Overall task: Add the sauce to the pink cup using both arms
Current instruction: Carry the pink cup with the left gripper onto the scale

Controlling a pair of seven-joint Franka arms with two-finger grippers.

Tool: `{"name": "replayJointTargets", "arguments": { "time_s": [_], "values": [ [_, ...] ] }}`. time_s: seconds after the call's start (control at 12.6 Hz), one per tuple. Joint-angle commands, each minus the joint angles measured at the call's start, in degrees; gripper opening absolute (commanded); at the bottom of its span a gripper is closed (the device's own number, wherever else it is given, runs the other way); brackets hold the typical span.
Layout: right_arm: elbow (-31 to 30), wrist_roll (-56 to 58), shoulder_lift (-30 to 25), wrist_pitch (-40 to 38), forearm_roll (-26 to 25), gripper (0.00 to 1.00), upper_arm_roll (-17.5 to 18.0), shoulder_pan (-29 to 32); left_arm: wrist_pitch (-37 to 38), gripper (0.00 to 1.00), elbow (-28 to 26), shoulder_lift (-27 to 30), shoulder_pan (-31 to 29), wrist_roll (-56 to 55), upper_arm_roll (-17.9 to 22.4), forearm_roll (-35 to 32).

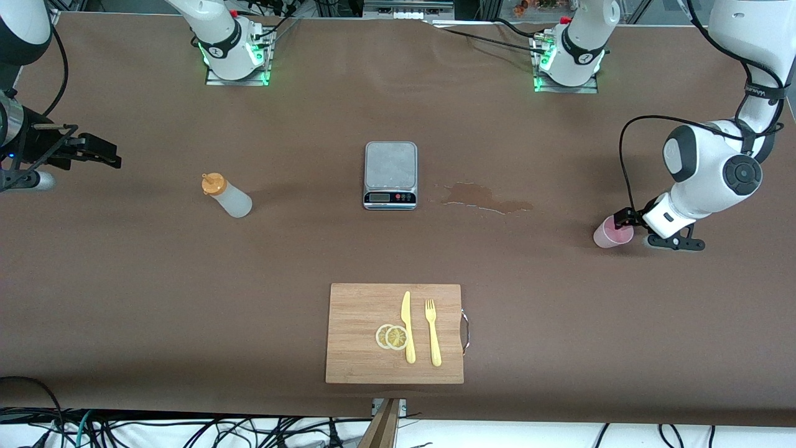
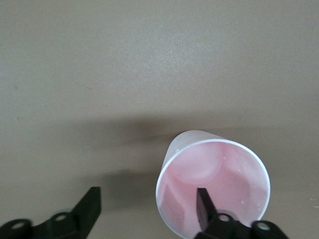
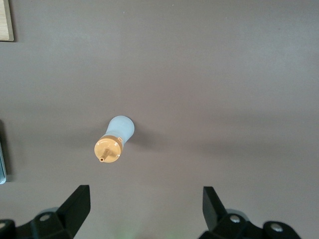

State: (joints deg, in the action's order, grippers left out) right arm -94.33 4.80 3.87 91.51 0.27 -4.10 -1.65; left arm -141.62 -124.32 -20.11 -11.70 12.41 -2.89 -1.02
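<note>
— Left gripper (image 2: 147, 209) is down at the pink cup (image 1: 612, 233), at the left arm's end of the table. See its fingers? Spread apart, one finger (image 2: 205, 203) dipping inside the rim, the other outside on the bare table (image 1: 311, 249). Nothing is squeezed.

— And the cup itself?

— Upright on the table, nearer the front camera than the brown spill (image 1: 488, 199).

— Where's the right gripper (image 1: 93, 152)?

— Up in the air over the right arm's end of the table, fingers wide apart, holding nothing. Its wrist camera looks at the sauce (image 3: 113, 139), which stands clear of the fingers.

— So the sauce (image 1: 226, 195) is untouched?

— Yes, standing by itself, orange cap up, between that gripper and the scale (image 1: 390, 175). The cutting board (image 1: 360, 336) with the knife (image 1: 407, 326), fork (image 1: 433, 333) and lemon slices (image 1: 392, 336) lies nearer the front camera.
</note>
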Motion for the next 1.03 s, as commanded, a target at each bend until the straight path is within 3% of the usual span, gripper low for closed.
{"name": "replayJointTargets", "arguments": {
  "time_s": [0.0, 0.24, 0.32, 0.64, 0.95],
  "values": [
    [1.1, -0.6, 0.3, -0.4, 0.8, 1.0, 0.2, 0.2, 0.2, 0.44, -1.3, 1.6, 0.5, -1.2, 0.0, 1.8],
    [1.1, -0.6, 0.3, -0.4, 0.8, 1.0, 0.2, 0.2, 0.6, 0.05, -0.9, 1.5, 0.5, -1.8, 0.0, 1.9],
    [1.1, -0.6, 0.3, -0.4, 0.8, 1.0, 0.2, 0.2, 1.1, 0.0, -0.7, 1.5, 0.6, -1.8, 0.0, 1.9],
    [1.1, -0.7, 0.3, -0.4, 0.8, 1.0, 0.2, 0.2, 7.8, 0.0, 3.4, 1.9, 2.5, -2.2, -0.1, 7.7],
    [1.1, -0.6, 0.3, -0.3, 0.8, 1.0, 0.2, 0.2, 15.1, 0.0, 8.3, 3.0, 11.8, -12.6, -0.4, 9.9]
  ]
}}
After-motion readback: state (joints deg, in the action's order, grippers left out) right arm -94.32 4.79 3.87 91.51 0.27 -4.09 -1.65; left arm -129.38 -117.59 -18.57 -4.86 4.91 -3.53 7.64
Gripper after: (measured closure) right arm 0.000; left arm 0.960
